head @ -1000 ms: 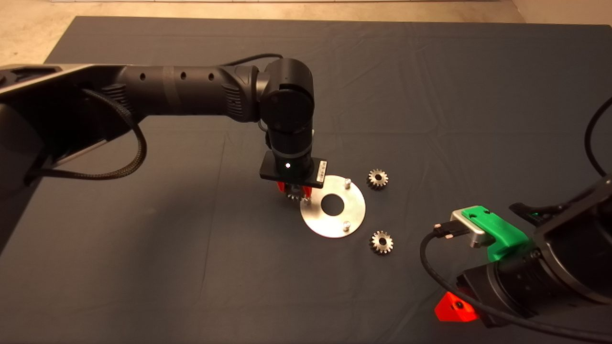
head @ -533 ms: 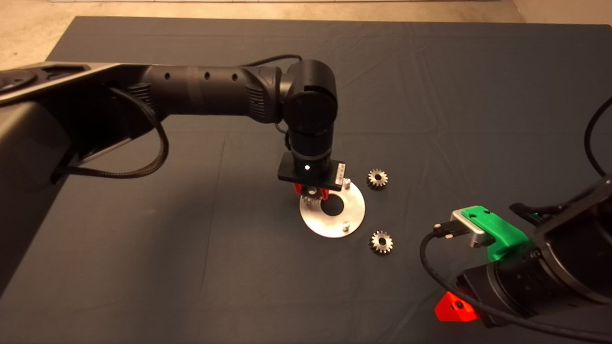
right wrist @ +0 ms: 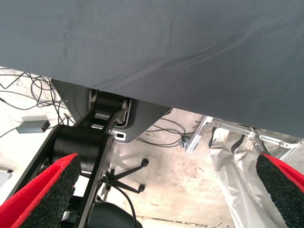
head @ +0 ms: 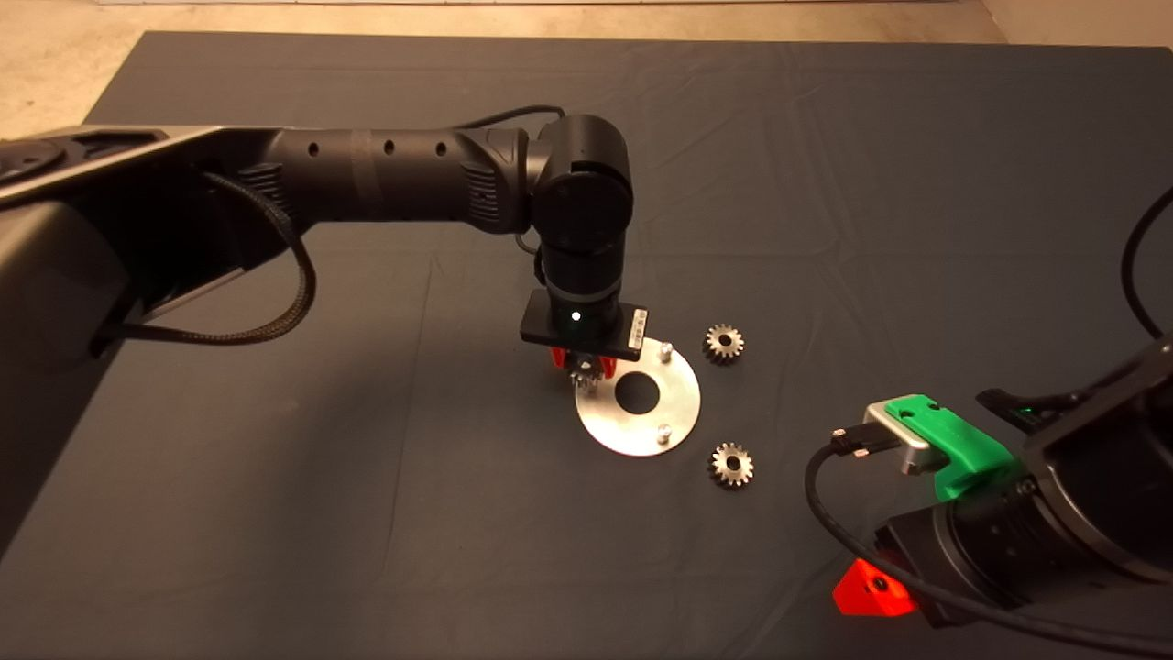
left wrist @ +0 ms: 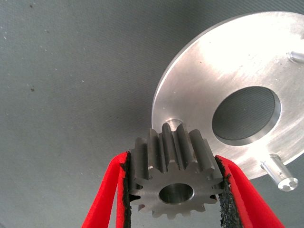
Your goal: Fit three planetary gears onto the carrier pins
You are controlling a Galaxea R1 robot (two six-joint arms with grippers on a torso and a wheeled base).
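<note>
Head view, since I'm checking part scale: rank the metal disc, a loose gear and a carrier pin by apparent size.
1. The disc, by far the largest.
2. The loose gear on the mat; the other loose gear looks alike.
3. The carrier pin, smallest.

The left pincer holds the third gear, mostly hidden.

gear (left wrist: pixel 173 178): we see silvery grey
disc (head: pixel 683 403): shiny silver
fingers (left wrist: pixel 107 197): red, black pads
mat (head: pixel 367 513): dark grey

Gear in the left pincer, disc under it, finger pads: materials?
Gear: looks like steel, dull grey, machined bore. Disc: likely aluminium or steel, bright brushed face with fine scratches. Pads on the left pincer: black, coarse, grainy, probably rubber or foam.
</note>
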